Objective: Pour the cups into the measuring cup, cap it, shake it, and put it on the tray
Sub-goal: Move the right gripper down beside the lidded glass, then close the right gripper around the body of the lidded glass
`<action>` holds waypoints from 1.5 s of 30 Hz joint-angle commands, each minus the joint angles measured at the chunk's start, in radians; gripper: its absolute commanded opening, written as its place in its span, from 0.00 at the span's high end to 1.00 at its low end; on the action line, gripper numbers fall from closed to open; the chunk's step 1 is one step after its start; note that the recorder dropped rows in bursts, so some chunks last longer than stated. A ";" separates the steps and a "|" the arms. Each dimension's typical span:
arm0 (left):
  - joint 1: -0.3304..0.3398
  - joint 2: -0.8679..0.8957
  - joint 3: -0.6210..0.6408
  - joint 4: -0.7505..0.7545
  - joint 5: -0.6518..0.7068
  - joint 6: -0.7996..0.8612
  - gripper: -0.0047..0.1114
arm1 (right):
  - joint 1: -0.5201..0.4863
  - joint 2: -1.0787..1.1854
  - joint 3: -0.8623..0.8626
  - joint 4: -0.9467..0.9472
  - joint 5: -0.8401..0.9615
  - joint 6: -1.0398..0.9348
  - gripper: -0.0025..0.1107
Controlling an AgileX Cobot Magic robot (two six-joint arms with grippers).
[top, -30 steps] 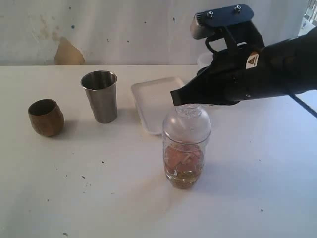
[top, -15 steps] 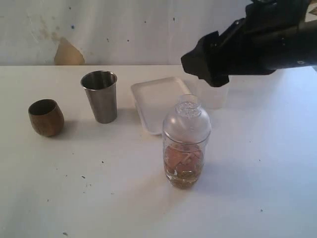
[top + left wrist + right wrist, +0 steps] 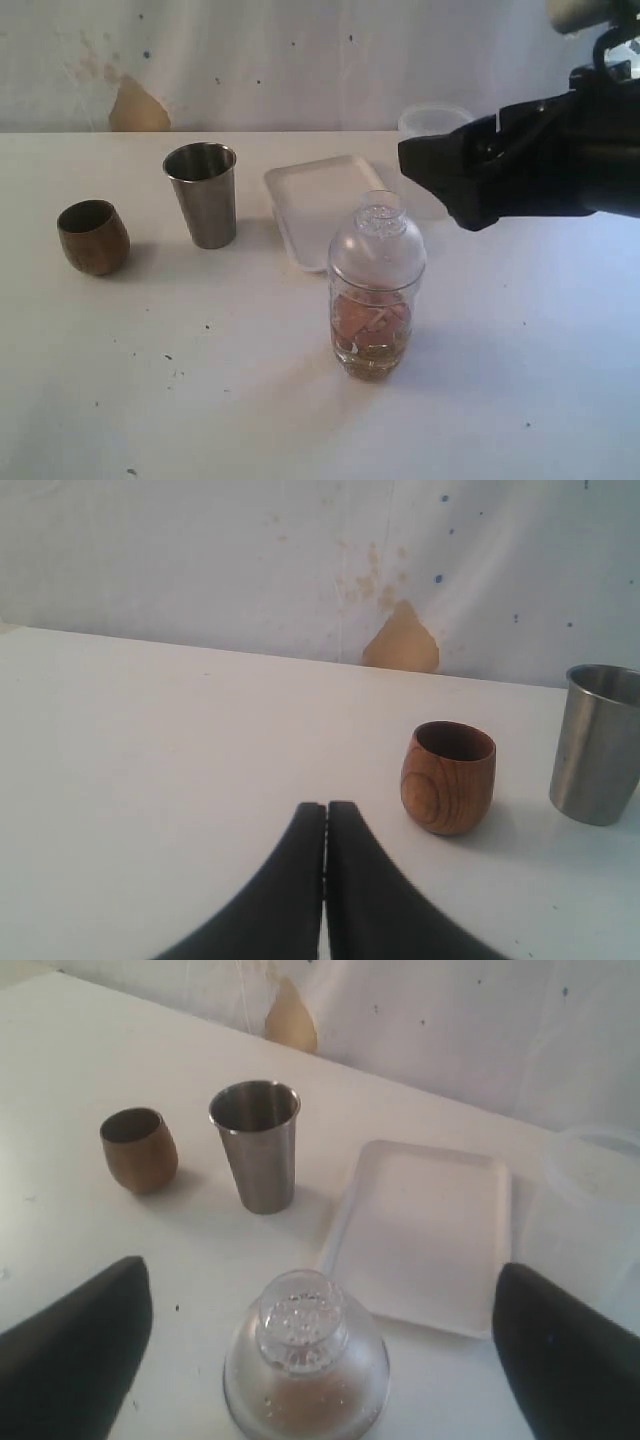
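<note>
Right gripper [image 3: 455, 190] is pulling back from the dome cap [image 3: 377, 245] with jaws spread wide, capping seemingly done, while the measuring cup [image 3: 371, 335] is standing just beside the tray [image 3: 310, 190], needing a regrasp for shaking.

White table [image 3: 150, 400], matte, flecked with small dark specks [image 3: 208, 326]. Behind it, whitish wall [image 3: 250, 60], stained and dotted with a few dark spots. Tan arch-shaped patch [image 3: 138, 108] on wall, touching the table line. Frosted translucent tumbler [image 3: 432, 120] upright at far right of table, partly hidden.
</note>
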 commanded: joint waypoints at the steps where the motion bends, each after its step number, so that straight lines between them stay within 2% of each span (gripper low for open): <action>1: 0.001 -0.005 0.005 -0.003 -0.014 -0.001 0.95 | -0.001 0.002 0.003 0.003 -0.035 -0.015 0.07; 11: 0.001 -0.005 0.005 -0.003 -0.014 -0.001 0.95 | 0.020 0.059 0.058 0.018 0.017 -0.040 0.05; 14: 0.001 -0.005 0.005 -0.003 -0.014 -0.001 0.95 | 0.066 0.077 0.167 0.019 -0.101 -0.045 0.05; 17: 0.001 -0.005 0.005 -0.003 -0.014 -0.001 0.95 | 0.124 0.092 0.277 0.019 -0.293 -0.045 0.05; 20: 0.001 -0.005 0.005 -0.003 -0.014 -0.001 0.95 | 0.145 0.100 0.345 0.017 -0.433 -0.045 0.05; 28: 0.001 -0.005 0.005 -0.003 -0.014 -0.001 0.95 | 0.145 0.124 0.455 0.017 -0.595 -0.038 0.05; 39: 0.001 -0.005 0.005 -0.003 -0.014 -0.001 0.95 | 0.145 0.365 0.468 0.017 -0.753 -0.018 0.05; 45: 0.001 -0.005 0.005 -0.003 -0.014 -0.001 0.95 | 0.145 0.438 0.468 -0.102 -0.855 0.058 0.05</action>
